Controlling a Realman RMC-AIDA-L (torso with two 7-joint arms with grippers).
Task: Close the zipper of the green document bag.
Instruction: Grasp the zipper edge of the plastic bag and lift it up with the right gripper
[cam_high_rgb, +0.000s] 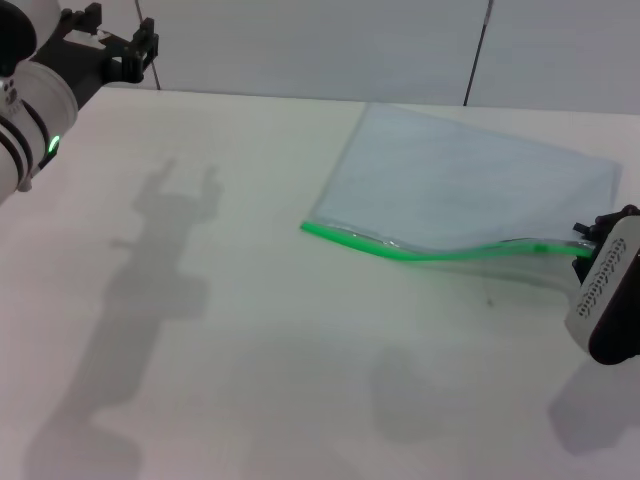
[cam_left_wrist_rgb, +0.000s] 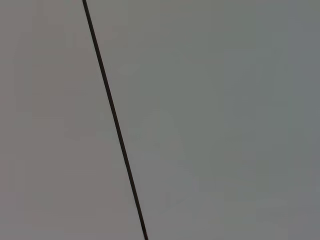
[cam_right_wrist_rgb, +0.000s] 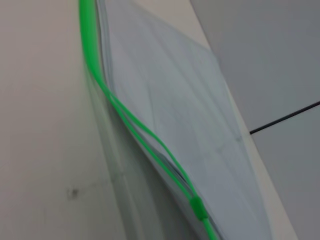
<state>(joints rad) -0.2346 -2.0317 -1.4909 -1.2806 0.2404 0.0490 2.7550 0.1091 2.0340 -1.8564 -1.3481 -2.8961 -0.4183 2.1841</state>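
One white table (cam_high_rgb: 250, 330) carried one green document bag (cam_high_rgb: 470, 185), a flat translucent bluish-grey pouch lying on the table's far right part. One zipper (cam_high_rgb: 400, 250) ran as a bright green strip along its near long edge, lifted and wavy toward the right end, its two tracks parted there in the right wrist view. One small green slider (cam_right_wrist_rgb: 198, 207) sat on that strip. The right pincer (cam_high_rgb: 590, 245) was at the strip's right end and held it. The left pincer (cam_high_rgb: 125, 50) hung spread and empty above the far left corner.
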